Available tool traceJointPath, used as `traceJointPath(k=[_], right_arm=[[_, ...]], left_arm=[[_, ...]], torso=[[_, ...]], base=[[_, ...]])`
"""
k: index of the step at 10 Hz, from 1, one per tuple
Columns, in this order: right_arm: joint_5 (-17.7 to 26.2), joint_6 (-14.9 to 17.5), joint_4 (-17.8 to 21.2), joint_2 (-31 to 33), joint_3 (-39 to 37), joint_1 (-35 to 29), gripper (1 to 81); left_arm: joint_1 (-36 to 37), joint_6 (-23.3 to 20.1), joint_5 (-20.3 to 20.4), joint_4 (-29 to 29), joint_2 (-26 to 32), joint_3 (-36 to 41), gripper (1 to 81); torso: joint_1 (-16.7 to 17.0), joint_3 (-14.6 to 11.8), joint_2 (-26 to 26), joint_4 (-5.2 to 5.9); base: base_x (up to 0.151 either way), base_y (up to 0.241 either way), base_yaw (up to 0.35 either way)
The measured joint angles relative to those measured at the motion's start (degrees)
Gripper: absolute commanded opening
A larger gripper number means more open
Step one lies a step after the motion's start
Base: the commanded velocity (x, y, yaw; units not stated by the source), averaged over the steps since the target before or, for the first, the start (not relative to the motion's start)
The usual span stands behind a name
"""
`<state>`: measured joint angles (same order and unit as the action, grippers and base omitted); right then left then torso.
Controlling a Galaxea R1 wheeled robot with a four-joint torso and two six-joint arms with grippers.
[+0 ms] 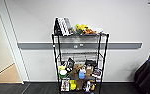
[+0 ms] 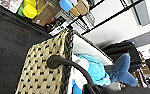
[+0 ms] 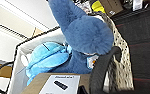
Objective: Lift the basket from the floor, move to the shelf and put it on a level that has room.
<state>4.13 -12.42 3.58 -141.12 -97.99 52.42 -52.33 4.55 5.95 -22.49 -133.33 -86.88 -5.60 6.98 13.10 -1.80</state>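
The basket is beige and woven with a pale rim, and it hangs above the floor of dark grey carpet. My left gripper is shut on its dark handle, the handle's end lying on the outer wall. On the opposite handle my right gripper is shut. Inside lie a blue plush toy and a brown cardboard box. Straight ahead stands the black wire shelf. Its second level looks bare.
The shelf's top tier bears books and yellow plush toys. Its lower tiers are crowded with boxes and packets. A black-draped table stands at the right. An opening onto tan wooden flooring lies at the left.
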Motion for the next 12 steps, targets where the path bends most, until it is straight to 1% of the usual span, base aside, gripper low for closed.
traceJointPath(k=[2, 4, 7, 10, 12], right_arm=[[-0.63, -0.06, 0.02, 1.82, 3.52, -0.28, 1.0], [-1.11, -0.06, 0.02, 3.38, 5.44, -1.13, 1.0], [-1.52, -0.06, 0.05, 4.99, 7.67, -1.16, 1.0], [-1.85, -0.09, 0.11, 5.38, 8.91, -1.95, 1.0], [-2.84, -0.04, 0.11, 5.60, 8.94, -2.17, 1.0]], left_arm=[[-0.09, 0.00, 2.12, -0.27, 0.83, 1.60, 1.0], [-0.11, 0.00, 2.47, -0.40, 0.80, 2.12, 1.0], [-0.56, 0.02, 2.62, -0.46, 1.07, 3.50, 1.0], [0.20, 0.02, 2.95, -0.66, 1.44, 3.89, 1.0], [0.24, 0.00, 3.12, -0.66, 1.49, 4.39, 1.0]], torso=[[0.00, 0.00, 0.00, 0.00], [0.00, 0.00, 0.00, 0.00], [0.15, -0.04, 0.05, 0.00], [0.13, -0.04, 0.00, 0.00], [0.13, -0.04, 0.00, 0.00]], base=[[0.000, 0.000, 0.000], [0.000, 0.000, 0.000], [0.073, 0.000, 0.000], [0.100, 0.000, 0.000], [0.103, 0.000, 0.000]])
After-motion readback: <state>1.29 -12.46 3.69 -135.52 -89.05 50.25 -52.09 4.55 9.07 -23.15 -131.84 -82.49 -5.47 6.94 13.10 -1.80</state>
